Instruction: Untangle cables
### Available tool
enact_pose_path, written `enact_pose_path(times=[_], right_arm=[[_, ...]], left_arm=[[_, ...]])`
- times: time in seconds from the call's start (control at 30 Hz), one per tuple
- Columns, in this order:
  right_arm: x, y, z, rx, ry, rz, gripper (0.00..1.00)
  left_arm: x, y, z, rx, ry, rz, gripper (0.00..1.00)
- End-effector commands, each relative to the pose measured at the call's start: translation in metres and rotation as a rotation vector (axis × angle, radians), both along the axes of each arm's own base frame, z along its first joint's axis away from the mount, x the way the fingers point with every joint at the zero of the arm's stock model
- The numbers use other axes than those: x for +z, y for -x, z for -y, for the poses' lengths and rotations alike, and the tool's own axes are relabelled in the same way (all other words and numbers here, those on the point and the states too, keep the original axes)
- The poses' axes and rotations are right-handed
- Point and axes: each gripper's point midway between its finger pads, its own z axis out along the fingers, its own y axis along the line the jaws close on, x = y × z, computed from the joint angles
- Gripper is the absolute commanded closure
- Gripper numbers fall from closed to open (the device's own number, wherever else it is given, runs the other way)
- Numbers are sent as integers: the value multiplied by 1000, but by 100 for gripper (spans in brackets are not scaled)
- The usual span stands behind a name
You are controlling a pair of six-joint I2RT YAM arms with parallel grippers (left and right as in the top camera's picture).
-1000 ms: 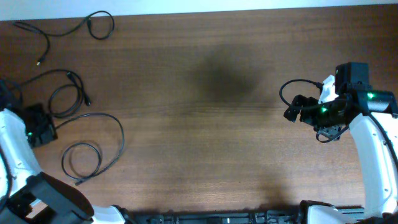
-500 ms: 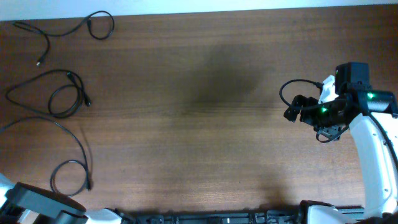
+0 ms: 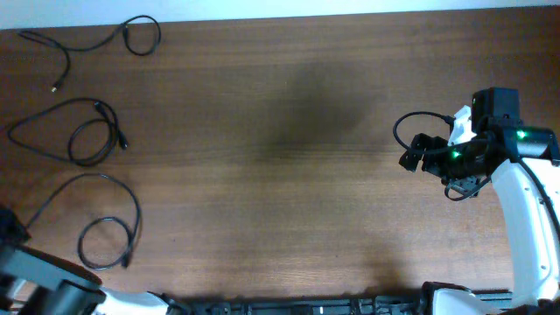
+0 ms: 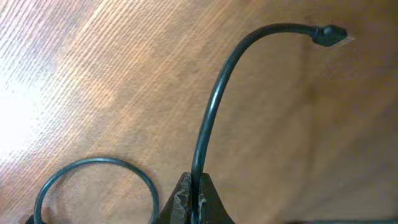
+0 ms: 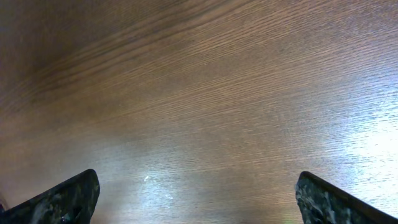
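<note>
Three thin black cables lie apart at the table's left in the overhead view: one at the far corner (image 3: 67,54), one looped in the middle (image 3: 98,104), one nearest the front (image 3: 137,213). My left gripper (image 4: 196,200) is shut on the front cable (image 4: 211,106); its plug end (image 4: 329,35) sticks out past the jaws and a loop (image 4: 93,163) lies beside them. In the overhead view the left gripper (image 3: 12,229) sits at the left edge. My right gripper (image 5: 199,199) is open and empty over bare wood, at the table's right (image 3: 411,154).
The brown wooden table (image 3: 280,175) fills the view. The robot's own black wire (image 3: 411,118) loops beside the right wrist. The left arm's body (image 3: 44,284) is at the front left corner.
My left arm has pulled back from the table's left side to the front left corner. The front cable has been dragged with it, and its loop has shifted toward the front.
</note>
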Motion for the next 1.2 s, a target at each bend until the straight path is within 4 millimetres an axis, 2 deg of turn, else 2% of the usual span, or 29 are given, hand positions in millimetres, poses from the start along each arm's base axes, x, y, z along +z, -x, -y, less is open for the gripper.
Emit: enact_pose_path(times=[0.0,0.03,0.07,0.1,0.17,0.2,0.3,0.33,0.4,0.47,0.5,0.57,0.63,0.67,0.7,0.77,0.87,0.9,1.0,1.03,1.07,1.17], right_arm=[[-2,1,3,-12,10,-8,1],[-2,1,3,-12,10,-8,2],[-2,1,3,-12,10,-8,2],[-2,1,3,-12,10,-8,2],[-2,1,3,-12,10,-8,2],[-2,1,3,-12,10,-8,2],[-2,1,3,-12,10,-8,2],[-2,1,3,-12,10,-8,2],[-2,1,3,-12,10,-8,2],[-2,1,3,-12,10,-8,2],[-2,1,3,-12,10,-8,2],[-2,1,3,-12,10,-8,2],[-2,1,3,-12,10,-8,2],[-2,1,3,-12,10,-8,2],[-2,1,3,-12,10,-8,1],[-2,1,3,-12,10,-8,2],[-2,1,3,-12,10,-8,2],[-2,1,3,-12,10,-8,2],[-2,0,5,-13,19,-7,2],[-1,-6,7,-16,29,22,2],[1,-12,8,-16,33,45,2],[1,-12,8,-16,33,46,2]], left_arm=[[-19,8,5,22,61,-51,83],[-21,7,5,22,66,-51,79],[-22,7,5,22,65,-51,66],[-21,6,4,21,60,-47,44],[-21,4,1,-19,50,-46,31],[-20,0,-2,-69,39,-36,29],[-14,-52,-7,-430,-1,158,30],[-7,-76,-3,-582,-28,258,30],[6,-112,8,-815,-89,373,32],[7,-130,24,-947,-106,366,41],[7,-141,37,-1027,-112,361,42],[7,-160,59,-1134,-114,358,27],[11,-187,98,-1294,-104,416,21],[17,-201,125,-1375,-91,471,19],[24,-209,142,-1415,-85,505,0],[46,-221,177,-1506,-114,541,1],[84,-227,238,-1739,-237,512,1],[89,-228,252,-1795,-270,476,1],[82,-228,324,-2015,-263,434,1],[79,-225,341,-2074,-256,435,1],[75,-223,354,-2123,-257,417,1],[65,-214,373,-2184,-257,315,1]])
